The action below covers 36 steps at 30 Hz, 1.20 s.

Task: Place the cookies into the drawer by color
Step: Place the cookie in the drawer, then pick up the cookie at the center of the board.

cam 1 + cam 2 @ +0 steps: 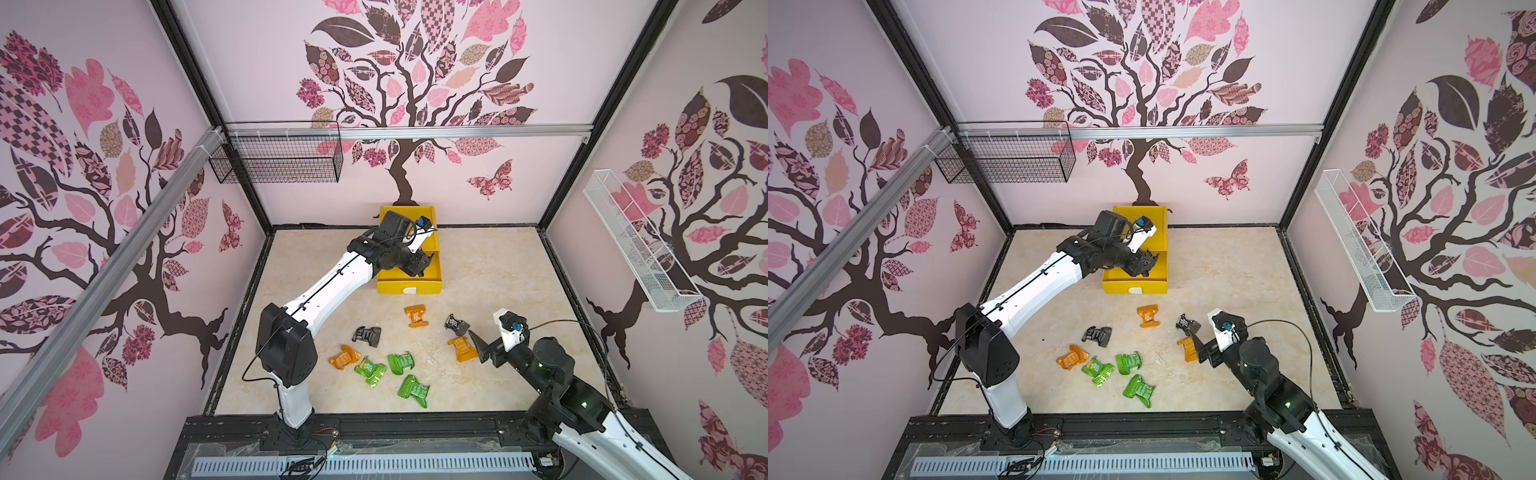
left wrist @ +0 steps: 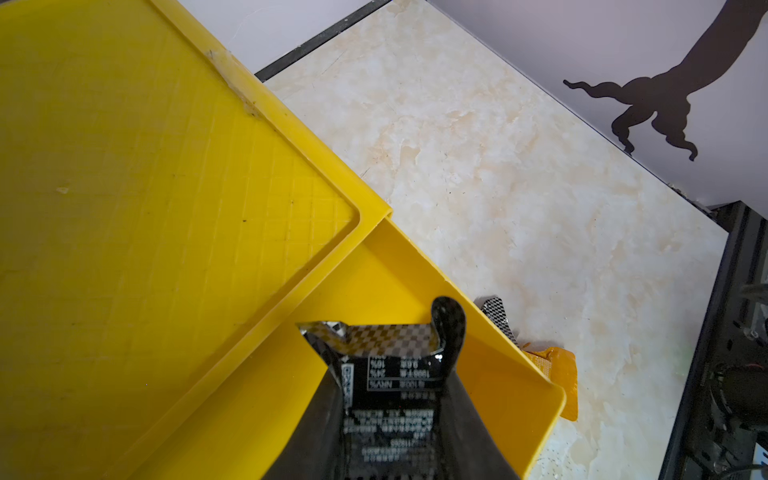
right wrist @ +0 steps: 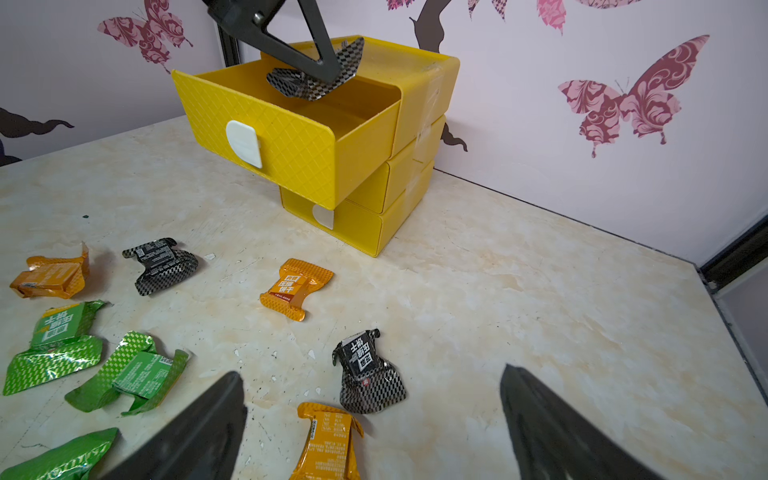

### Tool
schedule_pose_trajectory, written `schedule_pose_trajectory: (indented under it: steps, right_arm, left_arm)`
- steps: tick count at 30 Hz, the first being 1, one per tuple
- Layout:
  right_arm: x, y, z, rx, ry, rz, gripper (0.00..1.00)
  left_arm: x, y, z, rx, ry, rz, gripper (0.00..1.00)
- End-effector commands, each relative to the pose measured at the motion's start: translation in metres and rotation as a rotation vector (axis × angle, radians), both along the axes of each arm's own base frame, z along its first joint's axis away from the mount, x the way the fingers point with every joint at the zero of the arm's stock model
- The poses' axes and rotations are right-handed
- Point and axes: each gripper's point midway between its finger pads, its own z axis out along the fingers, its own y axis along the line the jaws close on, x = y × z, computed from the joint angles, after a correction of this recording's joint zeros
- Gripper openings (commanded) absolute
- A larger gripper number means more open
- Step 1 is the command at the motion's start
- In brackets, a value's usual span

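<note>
My left arm stretches far across the table. Its left claw (image 2: 388,353) is clenched on a shiny black foil cookie packet (image 3: 316,81) with a checker pattern. It holds the packet right over the pulled-out top drawer (image 3: 291,137) of the bright yellow plastic drawer chest (image 3: 374,232). The tiny white print is upside down and I can't read it. My right claw (image 3: 370,372) hangs spread wide, low over the marble-look table (image 3: 540,291). Under it lie a second black packet (image 3: 365,357) with white Chinese letters and a crinkly orange packet (image 3: 328,444).

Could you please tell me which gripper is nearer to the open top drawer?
Left. The left gripper, holding a black cookie, hangs over the open top drawer; the right gripper hovers open over the table, well short of it.
</note>
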Motion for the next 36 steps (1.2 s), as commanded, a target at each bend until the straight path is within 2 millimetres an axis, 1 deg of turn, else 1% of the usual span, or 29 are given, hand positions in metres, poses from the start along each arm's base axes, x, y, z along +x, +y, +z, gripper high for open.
schedule_pose_trajectory:
  steps: [1,3,6,9,13,16,19,21,23,25,27,28,31,33,36]
  right_arm:
    - [0.001,-0.001,0.003,0.006,-0.009,-0.006,0.99]
    - [0.001,0.000,0.001,0.000,-0.004,0.004,0.99]
    - [0.001,-0.002,0.004,0.009,-0.013,-0.007,0.99]
    - [0.003,-0.001,0.000,-0.003,0.000,-0.010,0.99]
    - [0.002,-0.002,0.000,0.002,0.002,-0.007,0.99]
    - [0.004,-0.003,-0.002,-0.008,0.008,-0.018,0.99]
    - [0.004,-0.002,-0.002,-0.010,0.010,-0.015,0.99]
    - [0.004,-0.003,-0.002,-0.009,0.014,-0.024,0.99]
    - [0.006,-0.004,-0.003,-0.017,0.023,-0.035,0.99]
    - [0.008,-0.002,-0.006,-0.034,0.040,-0.035,0.99]
    - [0.010,-0.001,-0.003,-0.044,0.047,-0.031,0.99]
    - [0.011,0.000,0.000,-0.046,0.050,-0.034,0.98]
    - [0.016,0.001,0.009,-0.043,0.071,-0.052,0.98]
    - [0.019,0.007,0.010,-0.051,0.102,-0.042,0.98]
    - [0.026,0.016,0.010,-0.053,0.172,-0.039,0.97]
  left_arm:
    - [0.000,-0.003,0.011,-0.009,-0.021,0.013,0.40]
    - [0.000,-0.002,0.012,-0.017,-0.029,0.014,0.43]
    - [-0.001,-0.001,0.014,-0.023,-0.015,0.030,0.51]
    - [-0.004,0.002,0.023,-0.037,-0.031,0.038,0.57]
    - [-0.008,0.005,0.034,-0.056,-0.042,0.046,0.61]
    - [-0.015,0.013,0.046,-0.055,-0.071,0.050,0.65]
    - [-0.024,0.025,0.060,-0.054,-0.129,0.055,0.68]
    - [-0.031,0.033,0.065,-0.041,-0.154,0.053,0.71]
    - [-0.037,0.043,0.069,-0.021,-0.178,0.062,0.77]
    - [-0.043,0.053,0.069,0.000,-0.193,0.068,0.81]
    - [-0.050,0.062,0.071,0.007,-0.215,0.069,0.90]
    - [-0.052,0.066,0.072,0.012,-0.226,0.070,0.92]
    - [-0.059,0.087,0.081,0.022,-0.254,0.090,0.94]
    - [-0.065,0.099,0.086,0.031,-0.266,0.101,0.94]
    - [-0.078,0.118,0.086,0.069,-0.291,0.121,0.96]
